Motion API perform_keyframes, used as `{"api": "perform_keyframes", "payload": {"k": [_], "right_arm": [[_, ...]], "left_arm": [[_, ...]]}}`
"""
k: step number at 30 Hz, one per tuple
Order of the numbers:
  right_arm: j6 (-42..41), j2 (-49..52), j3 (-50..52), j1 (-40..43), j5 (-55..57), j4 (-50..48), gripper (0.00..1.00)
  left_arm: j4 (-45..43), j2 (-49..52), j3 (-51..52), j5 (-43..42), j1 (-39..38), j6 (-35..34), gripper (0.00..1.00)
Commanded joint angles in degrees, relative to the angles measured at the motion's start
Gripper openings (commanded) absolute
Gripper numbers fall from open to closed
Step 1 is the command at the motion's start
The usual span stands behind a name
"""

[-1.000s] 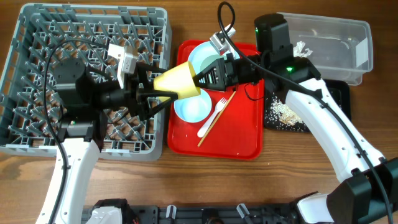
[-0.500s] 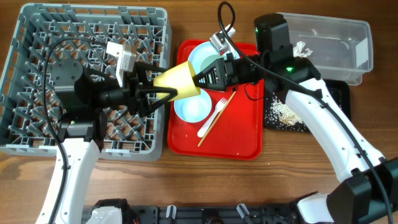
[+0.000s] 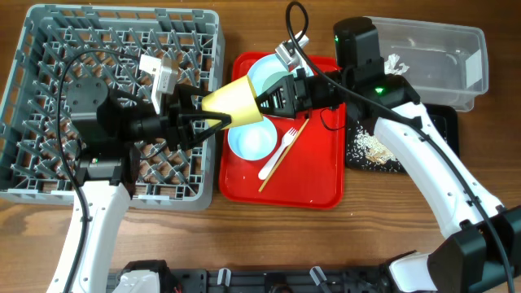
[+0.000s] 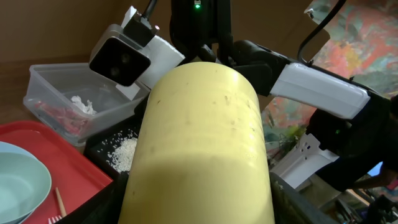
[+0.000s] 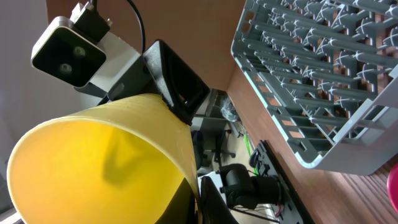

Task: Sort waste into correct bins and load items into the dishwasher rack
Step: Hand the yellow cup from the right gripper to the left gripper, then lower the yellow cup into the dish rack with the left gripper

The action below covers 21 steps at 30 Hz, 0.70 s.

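The yellow cup [image 3: 236, 104] hangs on its side between the dishwasher rack [image 3: 49, 49] and the red tray [image 3: 313, 183]. My right gripper [image 3: 262, 102] is shut on its rim, one finger inside the cup [image 5: 93, 155] and one outside. At the other end my left gripper [image 3: 210, 108] flanks the cup's base, its fingers lying against both sides of the cup [image 4: 199, 143] with no gap showing. On the tray lie a pale blue bowl [image 3: 252, 140], a second pale bowl [image 3: 262, 72], a white fork [image 3: 277, 159] and a chopstick [image 3: 286, 153].
At the far right a clear tub [image 3: 440, 41] holds a white tissue [image 3: 395, 61]. Rice scraps lie in the black tray [image 3: 444, 122] beside it. The rack's upright pegs [image 5: 323, 74] stand just left of the cup.
My left gripper's jaws have narrowed from wide open onto the cup's base. The cup has stayed in place. The right gripper keeps its hold.
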<state>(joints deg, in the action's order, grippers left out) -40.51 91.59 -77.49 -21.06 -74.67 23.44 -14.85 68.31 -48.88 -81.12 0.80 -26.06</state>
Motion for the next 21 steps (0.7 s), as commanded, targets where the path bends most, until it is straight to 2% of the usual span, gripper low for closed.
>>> {"api": "perform_keyframes", "payload": {"k": [1,5,7,11,15,19,21], "right_arm": [[-0.07,-0.04,-0.5,-0.37,-1.81,-0.52,0.04],[-0.13,-0.04,-0.5,-0.37,-1.81,-0.55,0.05],[-0.04,-0.04,-0.5,-0.37,-1.42,-0.52,0.1],[0.09,-0.04,-0.5,-0.37,1.7,-0.42,0.21],[0.07,-0.04,-0.5,-0.28,7.02,0.0,0.36],[0.02,-0.04,-0.5,0.44,13.57,0.68,0.42],[0.04,-0.04,-0.5,1.38,17.94,2.19,0.43]], "left_arm": [[0.04,0.07,-0.85,0.83,-0.22,0.07,0.58],[0.04,0.07,-0.87,0.83,-0.22,0.07,0.58],[0.04,0.07,-0.87,0.85,-0.22,0.07,0.61],[0.07,0.07,-0.85,0.87,-0.07,0.09,0.61],[2.05,0.07,-0.85,4.0,2.25,0.11,0.53],[6.45,0.07,-0.85,8.59,6.01,0.35,0.43],[8.57,0.07,-0.85,10.49,7.78,0.37,0.42]]}}
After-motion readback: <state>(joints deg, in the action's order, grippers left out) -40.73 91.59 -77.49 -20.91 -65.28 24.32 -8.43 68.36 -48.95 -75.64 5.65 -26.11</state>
